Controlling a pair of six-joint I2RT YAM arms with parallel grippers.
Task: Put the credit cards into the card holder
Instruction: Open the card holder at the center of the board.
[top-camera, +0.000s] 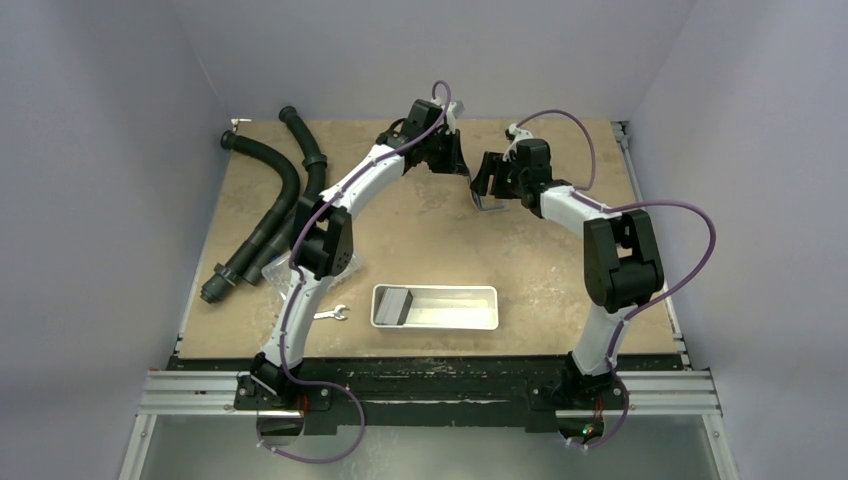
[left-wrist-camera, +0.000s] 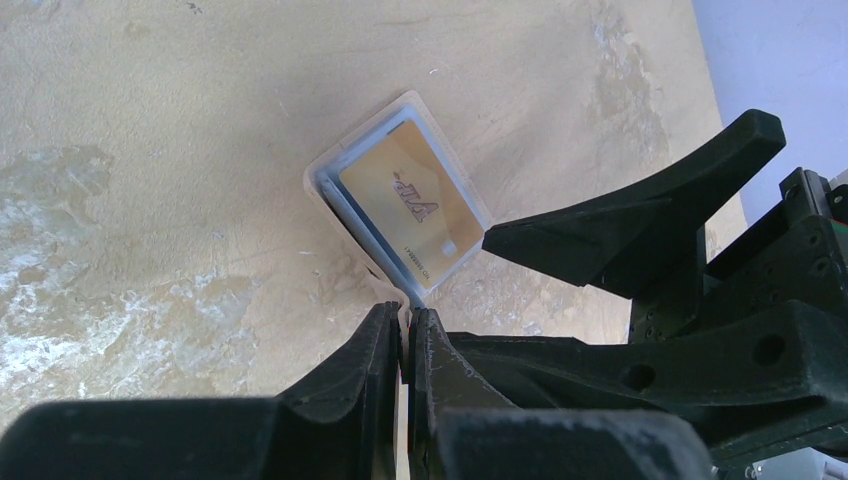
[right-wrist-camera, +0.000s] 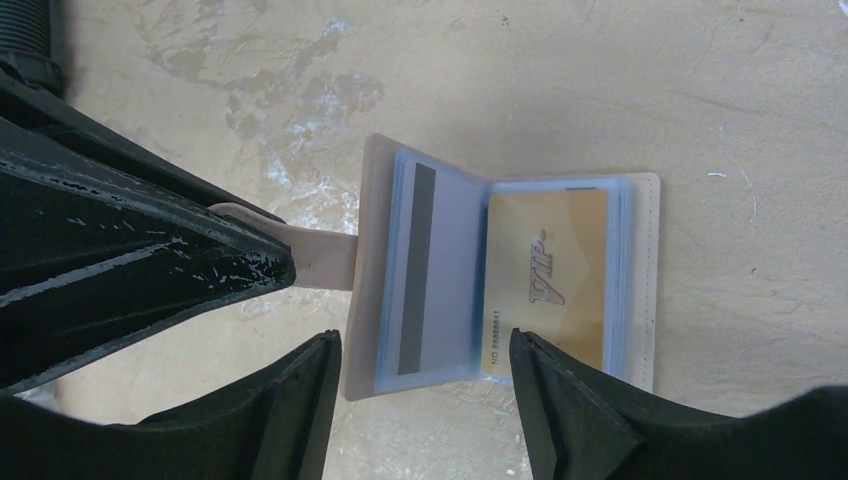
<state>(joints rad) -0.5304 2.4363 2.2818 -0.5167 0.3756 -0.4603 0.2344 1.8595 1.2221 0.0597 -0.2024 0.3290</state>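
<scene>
Your left claw (left-wrist-camera: 405, 338) is clenched on the tab (right-wrist-camera: 322, 258), which is right: it holds the holder (right-wrist-camera: 368, 300) open, left panel raised, on the counter's (right-wrist-camera: 700, 90) far middle, a striped grey card (right-wrist-camera: 430, 270) in the left panel and a gold card (right-wrist-camera: 550, 275) in the right. So lower your released, empty right claw (right-wrist-camera: 422, 340), now straddling the near edge, gently and press the gold card home without dragging the holder. From above both claws cover the holder, you cannot tell whether either card sits fully in its sleeve, and what looks like a dark card (top-camera: 393, 305) lies in the tray (top-camera: 455, 308).
</scene>
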